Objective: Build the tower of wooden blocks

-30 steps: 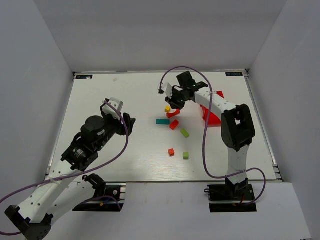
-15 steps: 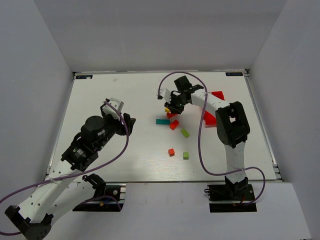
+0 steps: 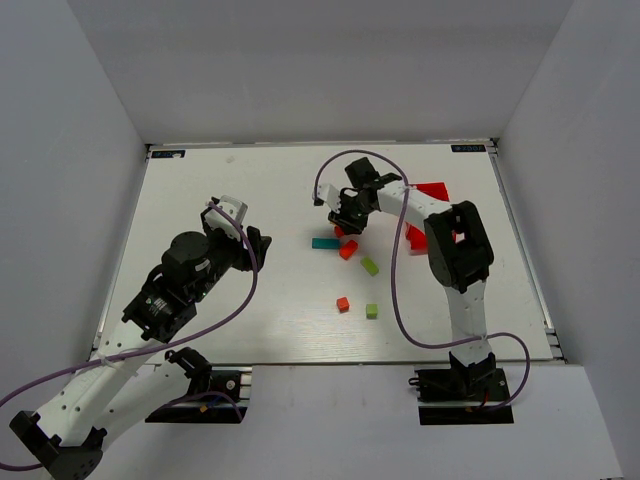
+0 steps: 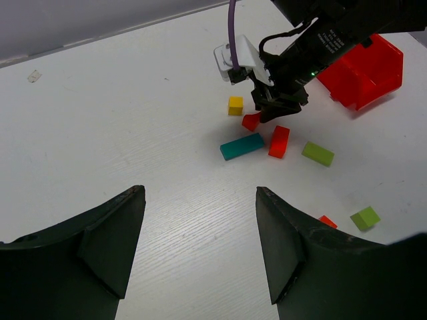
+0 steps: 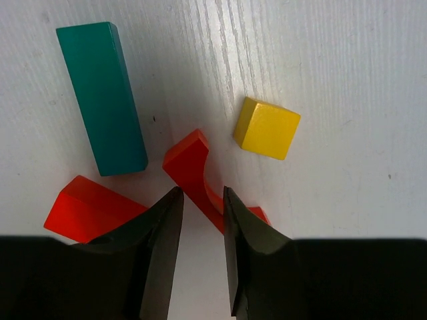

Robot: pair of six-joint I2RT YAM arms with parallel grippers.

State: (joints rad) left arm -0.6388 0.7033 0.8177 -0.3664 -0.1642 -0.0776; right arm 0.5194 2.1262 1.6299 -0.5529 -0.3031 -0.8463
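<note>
Loose wood blocks lie mid-table; no tower stands. My right gripper point(image 3: 343, 222) point(image 5: 201, 193) is down on the table, its jaws nearly closed around a red arch block point(image 5: 190, 163) point(image 4: 251, 121) that lies flat. Beside it are a yellow cube point(image 5: 267, 128) point(image 4: 235, 105), a teal bar point(image 3: 325, 243) point(image 5: 101, 97) and a red bar point(image 3: 348, 249) point(image 5: 90, 207). A lime-green block point(image 3: 369, 266), an orange-red cube point(image 3: 342, 304) and a green cube point(image 3: 371, 311) lie nearer. My left gripper point(image 3: 232, 212) point(image 4: 200, 193) is open and empty, held above the table left of the blocks.
A red plastic bin point(image 3: 432, 190) point(image 4: 363, 70) lies behind the right arm at the right. White walls enclose the table on three sides. A purple cable loops above the right gripper.
My right gripper has moved down onto the block cluster, covering the yellow cube in the top view and straddling the red arch. The left arm has not moved.
</note>
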